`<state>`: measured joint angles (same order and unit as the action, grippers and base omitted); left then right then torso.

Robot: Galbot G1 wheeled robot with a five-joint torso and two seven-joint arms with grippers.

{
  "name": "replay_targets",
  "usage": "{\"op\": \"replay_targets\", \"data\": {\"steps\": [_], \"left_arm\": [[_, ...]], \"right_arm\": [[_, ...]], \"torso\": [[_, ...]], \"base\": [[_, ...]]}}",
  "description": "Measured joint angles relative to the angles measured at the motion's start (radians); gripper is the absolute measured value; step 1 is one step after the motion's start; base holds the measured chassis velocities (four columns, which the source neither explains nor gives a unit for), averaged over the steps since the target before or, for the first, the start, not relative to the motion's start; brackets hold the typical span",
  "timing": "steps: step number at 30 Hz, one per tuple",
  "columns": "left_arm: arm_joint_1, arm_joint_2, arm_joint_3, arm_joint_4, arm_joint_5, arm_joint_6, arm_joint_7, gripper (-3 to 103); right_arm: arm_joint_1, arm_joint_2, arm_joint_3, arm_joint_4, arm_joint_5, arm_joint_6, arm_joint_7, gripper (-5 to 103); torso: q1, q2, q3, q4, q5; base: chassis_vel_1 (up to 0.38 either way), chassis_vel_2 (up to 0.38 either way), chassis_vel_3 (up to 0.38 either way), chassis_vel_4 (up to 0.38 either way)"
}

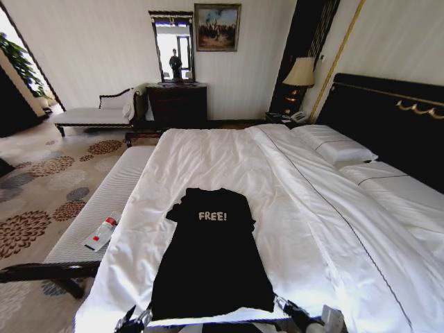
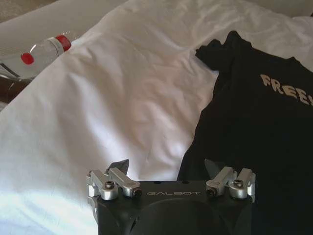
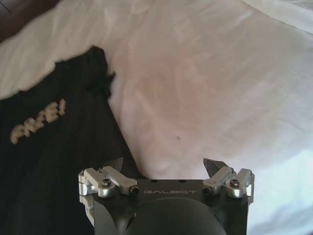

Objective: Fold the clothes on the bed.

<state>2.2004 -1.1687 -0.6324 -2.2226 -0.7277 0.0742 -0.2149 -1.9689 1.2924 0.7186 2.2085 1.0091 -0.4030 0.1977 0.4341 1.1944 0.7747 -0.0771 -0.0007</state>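
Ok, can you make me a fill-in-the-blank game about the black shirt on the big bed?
1. The T-shirt lies flat on the bed and its white letters spell ____.
2. The left gripper and right gripper sit near the shirt's bottom hem with their fingers ____.
3. A plastic bottle with a ____ cap lies on the bench.

Missing words: FREE; open; red

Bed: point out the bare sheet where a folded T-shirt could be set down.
Free: white duvet between the black T-shirt collar and the pillows, and the strip right of the shirt. Crowded: the near edge, where left gripper and right gripper sit.
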Motion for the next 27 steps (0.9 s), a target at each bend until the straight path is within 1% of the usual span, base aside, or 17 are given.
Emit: {"op": "replay_targets", "data": {"steps": [1,3,4,6,7,10,11,12,13,15,17,23,25,27], "left_arm": [[0.000,0.000,0.000,0.000,0.000,0.000,0.000,89],[-0.023,0.000,-0.010,-0.008,0.004,-0.004,0.001,97],[-0.032,0.000,-0.013,-0.011,0.010,-0.006,0.002,99],[-0.047,-0.001,-0.014,-0.013,0.034,-0.012,0.011,100],[-0.047,-0.001,-0.014,-0.013,0.034,-0.012,0.011,100],[-0.067,0.009,0.004,-0.008,0.093,-0.024,0.029,100],[-0.078,0.015,0.015,-0.005,0.107,-0.024,0.032,100],[-0.078,0.015,0.015,-0.005,0.107,-0.024,0.032,100],[-0.092,0.019,0.029,-0.001,0.130,-0.025,0.041,100],[-0.104,0.019,0.045,0.004,0.153,-0.027,0.053,100],[-0.131,0.016,0.079,0.022,0.193,-0.051,0.070,100],[-0.162,0.031,0.113,0.033,0.225,-0.078,0.103,100],[-0.185,0.043,0.127,0.038,0.248,-0.102,0.117,100],[-0.210,0.051,0.140,0.051,0.262,-0.137,0.129,100]], "right_arm": [[0.000,0.000,0.000,0.000,0.000,0.000,0.000,90],[0.059,-0.023,0.013,0.013,0.149,0.015,-0.013,98],[0.095,-0.037,0.013,0.013,0.211,0.016,-0.014,98],[0.182,-0.062,-0.002,-0.006,0.298,0.014,-0.011,100],[0.182,-0.062,-0.002,-0.006,0.298,0.014,-0.011,100],[0.323,-0.088,-0.031,-0.058,0.398,-0.011,0.013,100],[0.351,-0.089,-0.035,-0.072,0.417,-0.019,0.023,100],[0.351,-0.089,-0.035,-0.072,0.417,-0.019,0.023,100],[0.396,-0.091,-0.045,-0.096,0.442,-0.034,0.040,100],[0.451,-0.094,-0.061,-0.128,0.463,-0.050,0.056,100],[0.528,-0.096,-0.090,-0.188,0.485,-0.070,0.072,100],[0.611,-0.084,-0.133,-0.284,0.494,-0.087,0.081,100],[0.649,-0.065,-0.157,-0.324,0.494,-0.095,0.083,100],[0.680,-0.043,-0.175,-0.355,0.487,-0.098,0.087,100]], "torso": [[0.000,0.000,0.000,0.0000,0.0000],[0.000,0.000,0.000,0.0002,0.0000],[0.000,0.000,0.000,0.0000,-0.0001],[0.000,0.000,0.000,0.0000,-0.0001],[0.000,0.000,0.000,0.0000,-0.0001],[0.000,0.000,0.000,0.0009,0.0003],[0.000,0.000,0.000,0.0006,0.0002],[0.000,0.000,0.000,0.0006,0.0002],[0.000,0.000,0.000,-0.0004,-0.0001],[0.000,0.000,0.000,-0.0001,0.0000],[0.000,0.000,0.000,0.0004,-0.0003],[0.000,0.000,0.000,0.0001,0.0001],[0.000,0.000,0.000,0.0000,-0.0001],[0.000,0.000,0.000,0.0000,0.0001]], "base": [[0.000,0.000,0.000,0.000],[0.000,0.000,0.000,0.000],[0.000,0.000,0.000,0.000],[0.000,0.000,0.000,0.000],[0.000,0.000,0.000,0.000],[0.000,0.000,0.000,0.000],[0.000,0.000,0.000,0.000],[0.000,0.000,0.000,0.000],[0.000,0.000,0.000,0.000],[0.000,0.000,0.000,0.000],[0.000,0.000,0.000,0.000],[0.000,0.000,0.000,0.000],[0.000,0.000,0.000,0.000],[0.000,0.000,0.000,0.000]]}}
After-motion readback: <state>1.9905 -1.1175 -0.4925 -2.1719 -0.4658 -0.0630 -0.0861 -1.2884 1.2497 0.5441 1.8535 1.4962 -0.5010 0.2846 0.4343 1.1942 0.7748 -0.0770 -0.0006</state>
